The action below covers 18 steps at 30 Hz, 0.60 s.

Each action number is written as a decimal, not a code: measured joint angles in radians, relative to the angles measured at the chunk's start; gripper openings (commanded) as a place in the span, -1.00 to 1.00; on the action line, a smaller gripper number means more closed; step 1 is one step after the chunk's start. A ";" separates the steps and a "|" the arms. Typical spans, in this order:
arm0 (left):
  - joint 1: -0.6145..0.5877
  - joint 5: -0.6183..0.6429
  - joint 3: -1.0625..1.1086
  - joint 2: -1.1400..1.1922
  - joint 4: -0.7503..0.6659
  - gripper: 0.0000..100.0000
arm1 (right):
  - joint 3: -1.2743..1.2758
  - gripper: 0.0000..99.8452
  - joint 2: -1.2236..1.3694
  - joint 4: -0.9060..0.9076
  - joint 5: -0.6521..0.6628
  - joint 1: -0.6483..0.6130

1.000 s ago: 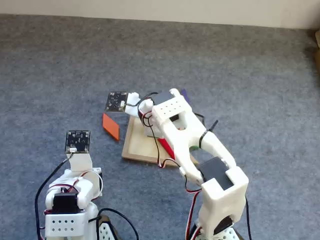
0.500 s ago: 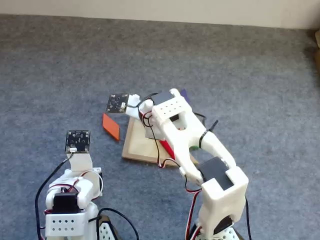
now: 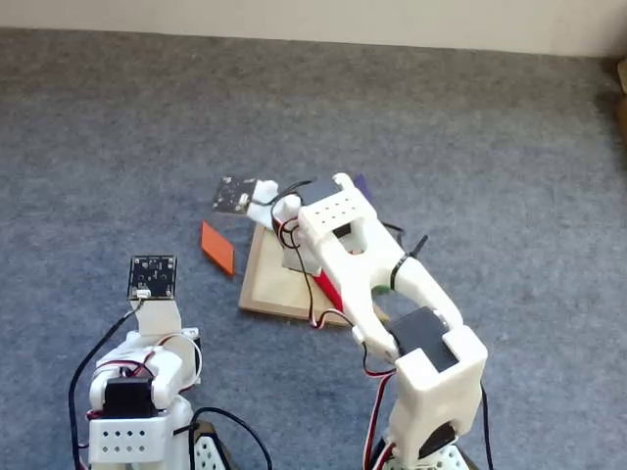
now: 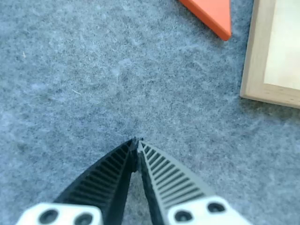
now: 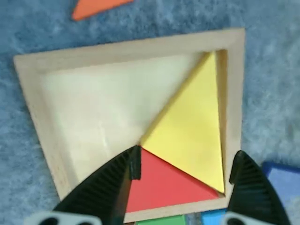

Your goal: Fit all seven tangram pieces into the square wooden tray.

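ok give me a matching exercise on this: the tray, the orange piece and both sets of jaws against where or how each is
1 square wooden tray
2 orange flat tangram piece
3 left arm's jaws
4 right arm's jaws

A open, over the tray
B holds a yellow triangle and a red triangle
C shut, over bare carpet
D lying on the grey carpet, outside the tray

Pairs: 1-B, 2-D, 3-C, 4-A

Counter: grey fuzzy carpet-like cloth, rough. Tray: pale bare wood, smooth, matt. Yellow triangle, red triangle, orange parallelogram: smooth, matt. Left pincer: ribbed black plastic.
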 measured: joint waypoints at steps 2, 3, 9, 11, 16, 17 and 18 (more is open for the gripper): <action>0.000 0.000 0.000 0.000 0.000 -0.99 | 0.000 -0.42 0.000 0.000 -0.035 0.017; 0.000 0.000 0.000 0.000 0.000 -0.99 | 0.000 -0.42 0.000 0.000 -0.054 0.021; 0.000 0.000 0.000 0.000 0.000 -0.99 | -0.002 -0.42 -0.069 0.009 -0.112 0.041; 0.000 0.000 0.000 0.000 0.000 -0.99 | -0.002 -0.42 -0.137 0.041 -0.121 0.052; 0.000 0.000 0.000 0.000 0.000 -0.99 | -0.002 -0.42 -0.267 0.149 -0.288 0.104; 0.000 0.000 0.000 0.000 0.000 -0.99 | -0.002 -0.42 -0.278 0.161 -0.334 0.123; 0.000 0.000 0.000 0.000 0.000 -0.99 | -0.002 -0.42 -0.282 0.172 -0.381 0.141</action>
